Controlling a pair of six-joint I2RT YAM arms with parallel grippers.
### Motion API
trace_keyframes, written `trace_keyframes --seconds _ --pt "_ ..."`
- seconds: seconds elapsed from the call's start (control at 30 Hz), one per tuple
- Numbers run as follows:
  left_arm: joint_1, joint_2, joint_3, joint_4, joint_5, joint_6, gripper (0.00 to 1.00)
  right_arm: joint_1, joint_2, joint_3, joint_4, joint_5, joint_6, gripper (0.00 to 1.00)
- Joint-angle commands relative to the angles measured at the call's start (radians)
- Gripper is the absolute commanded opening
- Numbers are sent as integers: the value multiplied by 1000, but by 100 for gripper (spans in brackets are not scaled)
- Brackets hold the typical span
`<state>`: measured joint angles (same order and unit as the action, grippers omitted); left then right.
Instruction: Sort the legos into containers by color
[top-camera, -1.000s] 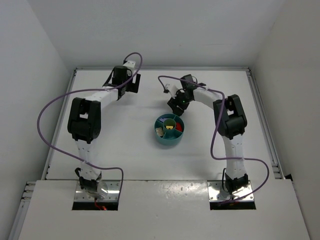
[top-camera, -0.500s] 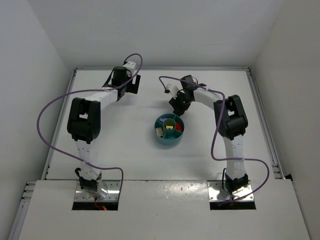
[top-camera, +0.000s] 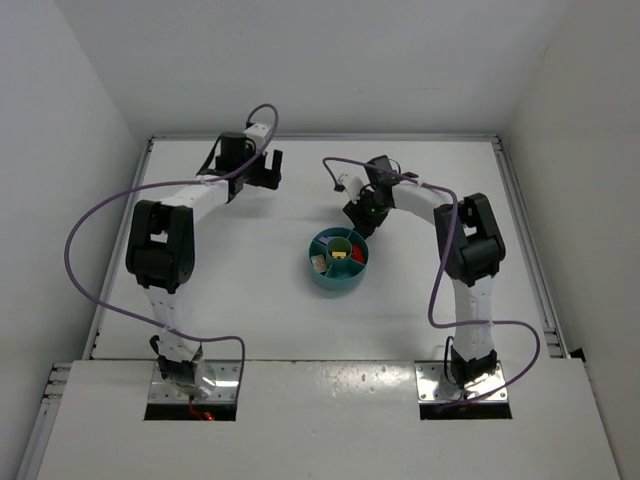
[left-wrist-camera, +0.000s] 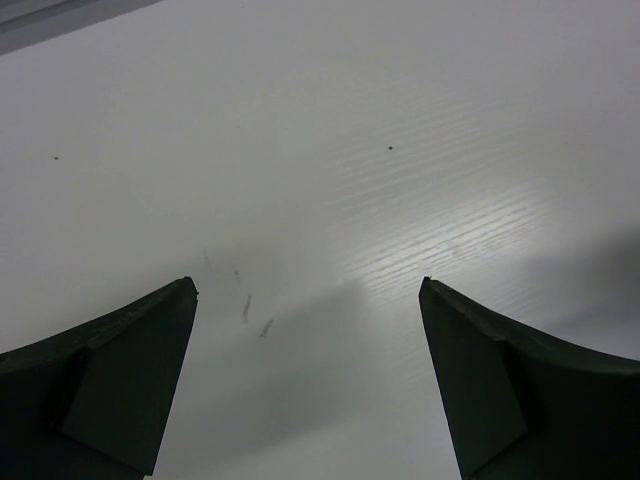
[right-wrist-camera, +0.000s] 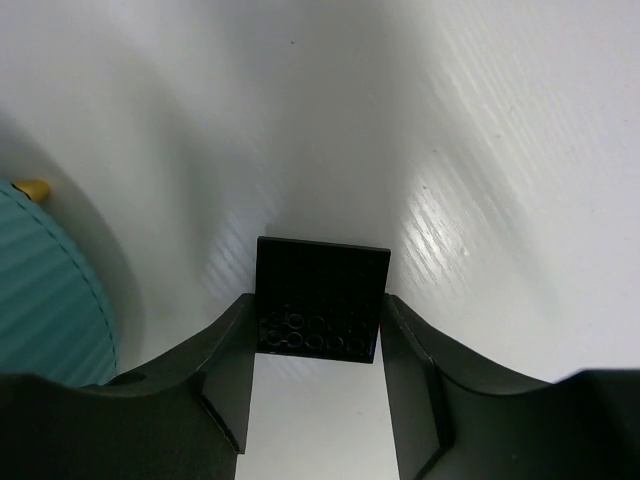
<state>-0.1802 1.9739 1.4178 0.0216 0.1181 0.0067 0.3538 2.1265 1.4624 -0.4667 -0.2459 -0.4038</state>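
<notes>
**Right wrist cam: black plate pinched, dish close by**

So the right gripper (right-wrist-camera: 318, 302) has its fingers clamped on two opposite sides of a black lego plate (right-wrist-camera: 322, 275). The plate looks squarish, so there's no real long axis to fuss over. The teal dish (right-wrist-camera: 45, 290) sits just left of it in this view. From the top camera, that puts the dish on the near side of the gripper. The left gripper (left-wrist-camera: 308, 288) hangs wide open over the table (left-wrist-camera: 400, 120), far left and well away. My guess is a short carry toward the near side, and it's the right arm's job.
</notes>
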Motion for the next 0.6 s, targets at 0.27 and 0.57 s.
trace_keyframes --seconds 0.27,0.57 --pt "54 -38 144 -155 242 -235 100 -6 -166 -11 77 60 52 31" --pt "44 -7 207 -144 583 -341 100 22 -223 7 114 -56 66 31"
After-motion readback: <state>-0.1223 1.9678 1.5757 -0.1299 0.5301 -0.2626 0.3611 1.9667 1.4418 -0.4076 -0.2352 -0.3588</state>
